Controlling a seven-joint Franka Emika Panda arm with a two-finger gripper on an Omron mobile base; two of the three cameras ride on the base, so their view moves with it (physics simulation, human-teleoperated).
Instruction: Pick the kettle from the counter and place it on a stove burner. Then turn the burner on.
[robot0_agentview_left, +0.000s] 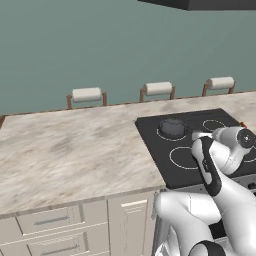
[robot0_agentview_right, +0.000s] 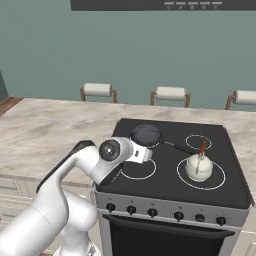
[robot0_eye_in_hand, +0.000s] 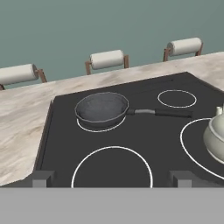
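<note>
The cream-white kettle (robot0_agentview_right: 198, 167) stands upright on the black cooktop, inside the large front-right stove burner (robot0_agentview_right: 222, 176). In the hand view the kettle (robot0_eye_in_hand: 215, 138) is cut off by the right edge, sitting in that burner's ring (robot0_eye_in_hand: 185, 146). My gripper (robot0_eye_in_hand: 112, 179) is open, with nothing between its fingertips (robot0_eye_in_hand: 43, 178). It hovers over the cooktop's front-left burner ring (robot0_eye_in_hand: 112, 168), to the left of the kettle and apart from it. From the right base view the gripper (robot0_agentview_right: 148, 155) sits above the front-left ring. The marbled counter (robot0_agentview_left: 75, 145) flanks the stove.
A dark frying pan (robot0_eye_in_hand: 101, 107) rests on the back-left ring, its long handle (robot0_eye_in_hand: 159, 112) pointing toward the kettle. A row of knobs (robot0_agentview_right: 152, 212) lines the stove front. Three stools with white padded backrests stand behind the counter.
</note>
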